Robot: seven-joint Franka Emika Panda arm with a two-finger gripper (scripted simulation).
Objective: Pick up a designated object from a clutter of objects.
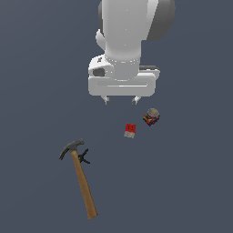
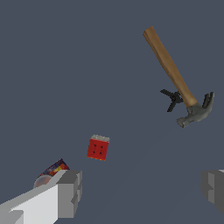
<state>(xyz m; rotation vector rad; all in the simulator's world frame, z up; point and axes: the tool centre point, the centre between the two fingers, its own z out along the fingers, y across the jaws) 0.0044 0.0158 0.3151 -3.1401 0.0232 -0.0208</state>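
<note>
Hammer [image 1: 81, 178], brown wooden handle and dark grey claw head, lay toward the exterior view's lower left, your largest item. You had the gripper [image 1: 120, 100] well apart from it, fingers spread, holding nothing. Red-and-white cube [image 1: 130, 130] and multicoloured block [image 1: 151, 117] sat near the gripper; tiny black clamp [image 1: 83, 158] touched the handle. No readable writing.

What the things look like they are made of

The hammer [image 1: 81, 179] has a smooth brown wood handle and a dark grey metal head with a soft shine. The tiny clamp [image 1: 83, 158] looks like matt black plastic. The red-and-white cube [image 1: 130, 130] and the colourful block [image 1: 151, 117] look like smooth plastic. The gripper [image 1: 120, 100] is smooth white, a bit glossy, with dull grey fingertips [image 2: 70, 193]. The floor [image 1: 182, 182] is flat, matt grey-blue.
</note>
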